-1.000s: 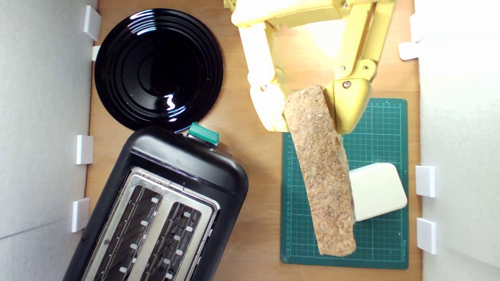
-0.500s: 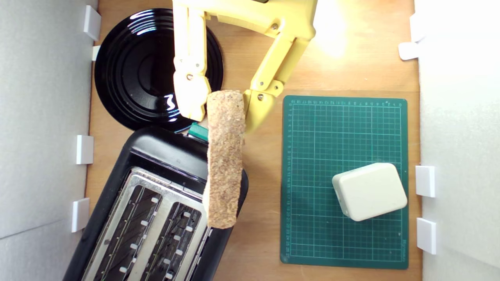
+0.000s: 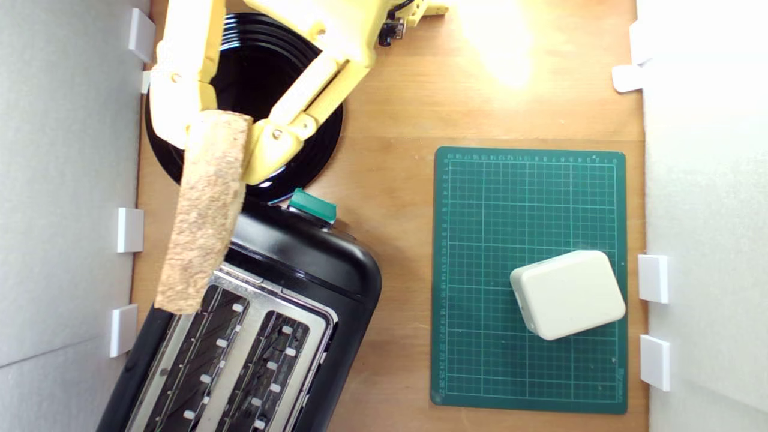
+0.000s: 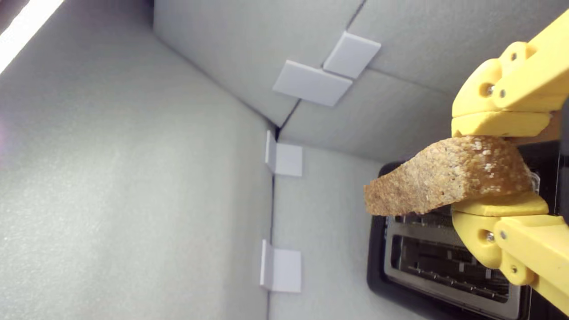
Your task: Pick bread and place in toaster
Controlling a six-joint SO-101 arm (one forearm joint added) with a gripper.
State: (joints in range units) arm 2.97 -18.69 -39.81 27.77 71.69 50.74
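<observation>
Swinging from over the green mat (image 3: 528,276) toward the exterior view's left, the gripper (image 3: 217,137) now pinches the bread (image 3: 207,210) edge-up above the toaster's (image 3: 300,258) corner by the wall. Pickup is done; lining up and lowering into a slot remain. Both views show both jaws clamping the crust with air beneath.

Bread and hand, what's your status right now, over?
Hand shut on bread. Bread in the air above toaster edge, not in a slot. Slots look empty, nothing blocking.
</observation>
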